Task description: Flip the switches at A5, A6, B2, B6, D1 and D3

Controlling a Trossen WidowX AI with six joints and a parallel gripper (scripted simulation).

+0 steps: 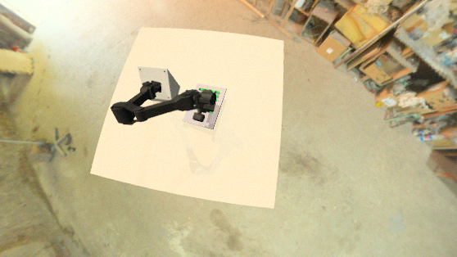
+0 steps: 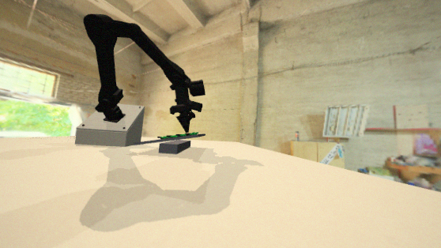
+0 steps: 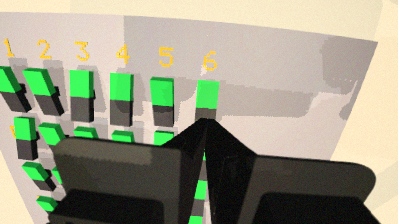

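Observation:
The switch panel (image 1: pixel 192 119) (image 2: pixel 201 135) (image 3: pixel 280 55) carries rows of rocker switches, each with a green far half and a dark near half. My gripper (image 2: pixel 187 132) (image 3: pixel 206 125) is shut and empty, pointing down. In the wrist view its tips are at the near, dark end of switch A6 (image 3: pixel 207 94), and cover part of it; contact is unclear. Switch A5 (image 3: pixel 162 91) shows a shorter dark half than switch A4 (image 3: pixel 121 87). Switch B2 (image 3: pixel 52 133) is partly visible. The fingers hide B6 and much of the lower rows, including D3.
The panel rests tilted on a dark block (image 2: pixel 174 147) on the pale table (image 1: pixel 246 164) (image 2: pixel 296 197). The arm's grey wedge-shaped base (image 1: pixel 172 83) (image 2: pixel 134 126) stands close by on the arm's side of the panel.

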